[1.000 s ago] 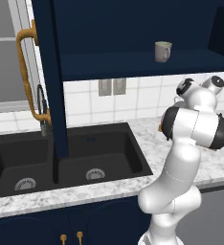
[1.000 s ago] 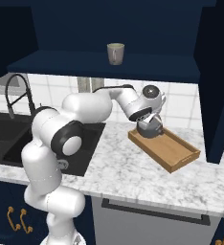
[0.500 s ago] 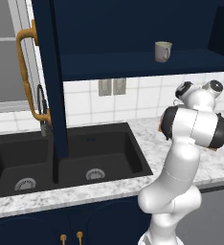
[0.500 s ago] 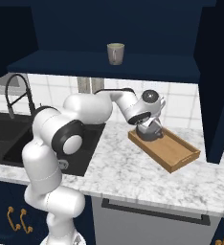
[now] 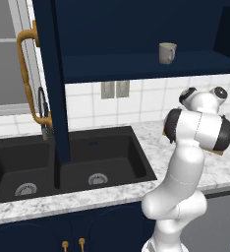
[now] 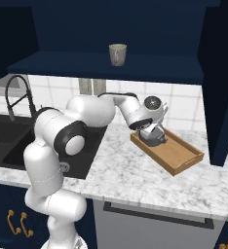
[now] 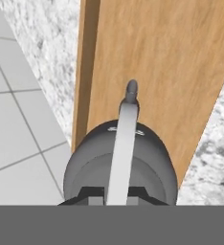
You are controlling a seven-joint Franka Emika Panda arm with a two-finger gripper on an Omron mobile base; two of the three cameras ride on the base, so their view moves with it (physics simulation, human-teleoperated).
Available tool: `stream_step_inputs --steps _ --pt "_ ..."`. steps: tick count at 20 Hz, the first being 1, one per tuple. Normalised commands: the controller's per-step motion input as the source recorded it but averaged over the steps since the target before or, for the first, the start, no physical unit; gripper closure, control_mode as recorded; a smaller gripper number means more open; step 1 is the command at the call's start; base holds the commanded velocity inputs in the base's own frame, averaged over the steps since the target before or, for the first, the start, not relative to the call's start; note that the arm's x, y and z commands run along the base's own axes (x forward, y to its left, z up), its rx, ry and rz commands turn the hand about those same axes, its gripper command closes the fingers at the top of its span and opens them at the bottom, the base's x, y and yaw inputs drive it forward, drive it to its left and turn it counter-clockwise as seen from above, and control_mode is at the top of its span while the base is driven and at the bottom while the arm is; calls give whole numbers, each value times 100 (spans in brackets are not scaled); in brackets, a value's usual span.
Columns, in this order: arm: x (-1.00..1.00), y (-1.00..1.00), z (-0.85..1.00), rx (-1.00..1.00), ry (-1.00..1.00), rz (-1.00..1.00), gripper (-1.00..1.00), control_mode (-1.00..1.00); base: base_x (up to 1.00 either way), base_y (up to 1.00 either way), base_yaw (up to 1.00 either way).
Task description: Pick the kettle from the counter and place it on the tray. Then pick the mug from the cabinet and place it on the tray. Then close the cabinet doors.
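The dark-grey kettle (image 6: 155, 138) hangs by its thin handle (image 7: 122, 153) from my gripper (image 6: 152, 129), which is shut on that handle. It is low over the back-left end of the wooden tray (image 6: 177, 154); whether it touches the tray floor I cannot tell. In the hand view the kettle's round body (image 7: 87, 165) lies over the tray's wood (image 7: 157, 57), with my gripper (image 7: 116, 195) at the bottom. The grey-beige mug (image 6: 117, 54) stands upright on the open cabinet's shelf (image 6: 86, 67), above and left of the gripper; the mug (image 5: 167, 52) is also in the left base view.
A cabinet door (image 5: 50, 78) with a curved brass handle (image 5: 26, 74) stands open over the black sink (image 5: 87, 157). The other open door (image 6: 223, 97) hangs right of the tray. A faucet (image 6: 18, 95) rises behind the sink. Marble counter (image 6: 125, 177) lies in front of the tray.
The gripper has come down with the kettle, bringing it lower over the tray's back-left end. The mug and doors have not moved.
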Motion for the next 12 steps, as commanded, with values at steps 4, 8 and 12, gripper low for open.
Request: stream_step_inputs --steps 4,8,12 --pt "2 0 -15 0 0 0 100 -100 0 0 0" --pt "0 0 -19 0 0 0 -100 -100 0 0 0" --pt "0 0 -15 0 0 0 -100 -100 0 0 0"
